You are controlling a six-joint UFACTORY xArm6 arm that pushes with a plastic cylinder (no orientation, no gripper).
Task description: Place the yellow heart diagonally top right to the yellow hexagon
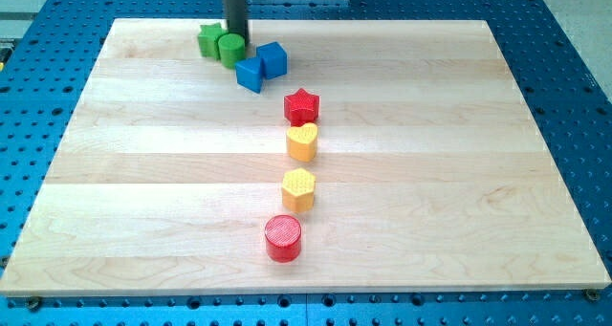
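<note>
The yellow heart (302, 141) lies near the board's middle, just below the red star (301, 104). The yellow hexagon (298, 188) lies directly below the heart with a small gap. My tip (236, 41) is at the view's top, well up and left of both yellow blocks. It stands just behind the green cylinder (229, 48) and beside the green block (210, 39).
Two blue blocks (262, 65) sit touching just right of the green pair. A red cylinder (283, 237) lies below the hexagon. The wooden board (478, 173) rests on a blue perforated table (574, 77).
</note>
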